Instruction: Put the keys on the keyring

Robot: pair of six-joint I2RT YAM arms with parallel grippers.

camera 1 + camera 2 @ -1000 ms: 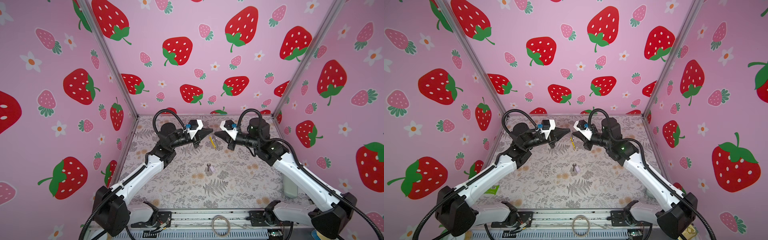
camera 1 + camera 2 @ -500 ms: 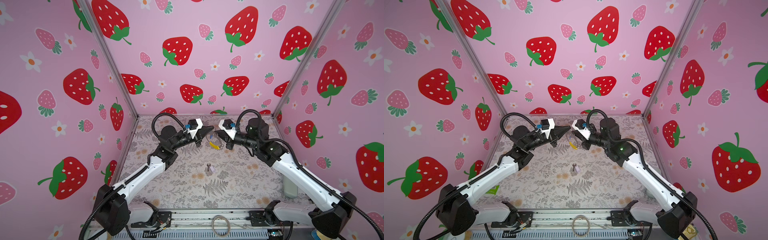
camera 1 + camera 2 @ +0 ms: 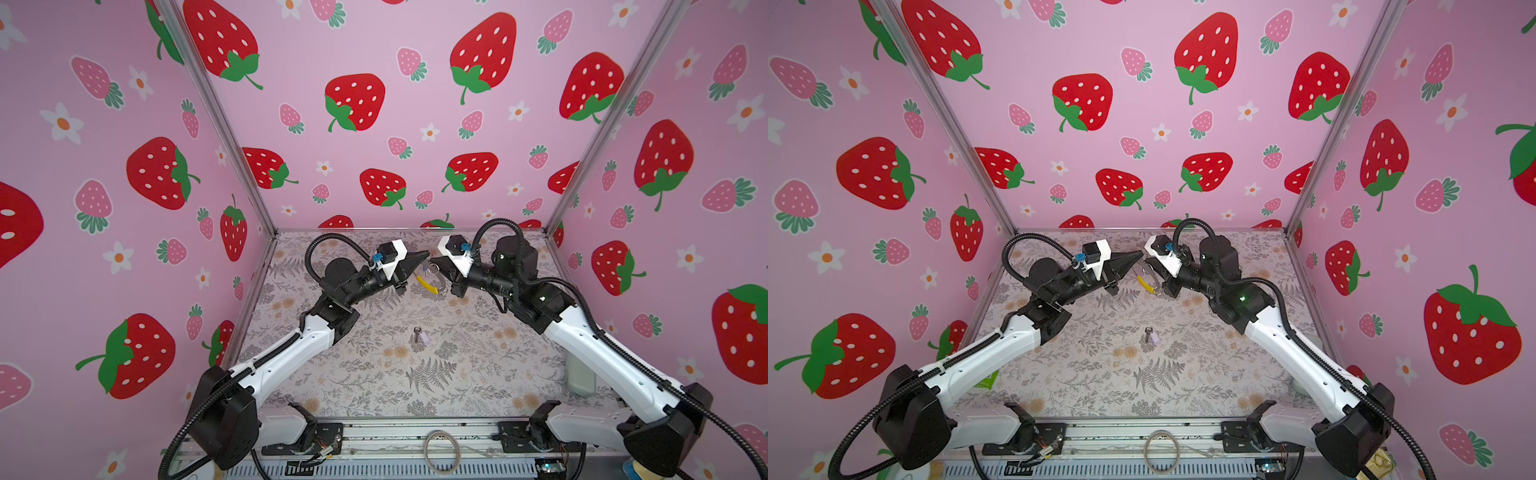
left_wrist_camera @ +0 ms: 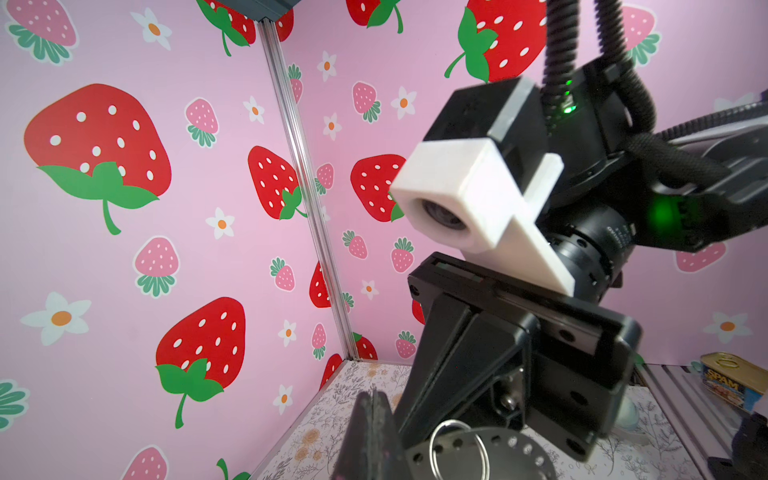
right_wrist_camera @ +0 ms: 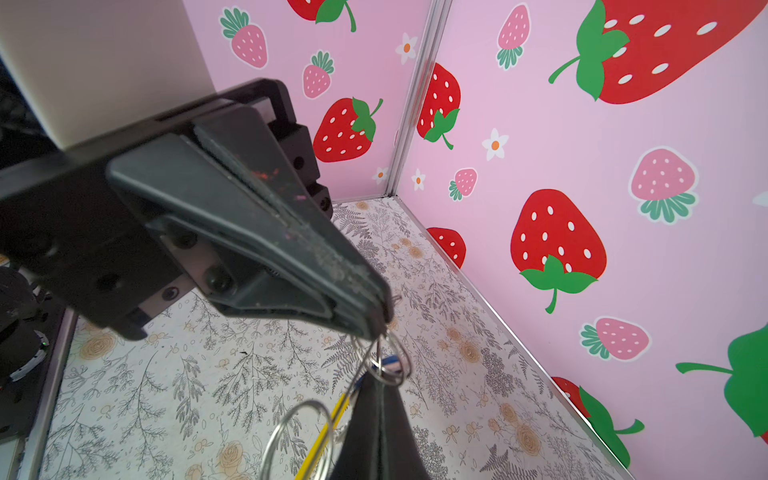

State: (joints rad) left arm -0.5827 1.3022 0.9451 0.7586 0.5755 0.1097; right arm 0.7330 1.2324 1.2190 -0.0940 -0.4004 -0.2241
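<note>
At the back middle, above the table, my two grippers meet tip to tip. My left gripper is shut on the thin grey wire of the keyring. The keyring's yellow section and small metal loops hang below. My right gripper is shut, and the blue tag of one key shows at its tip inside a small loop. The key itself is hidden. The other key, with a lilac tag, lies flat on the floral table, mid-table.
A plain pale hoop lies on the front rail. A pale object sits by the right wall, and a Spam can beyond it. Pink strawberry walls close in the left, back and right sides.
Both grippers stay shut and tip to tip, drifting slightly toward the back. The hanging keyring has turned from edge-on to showing its loop.
</note>
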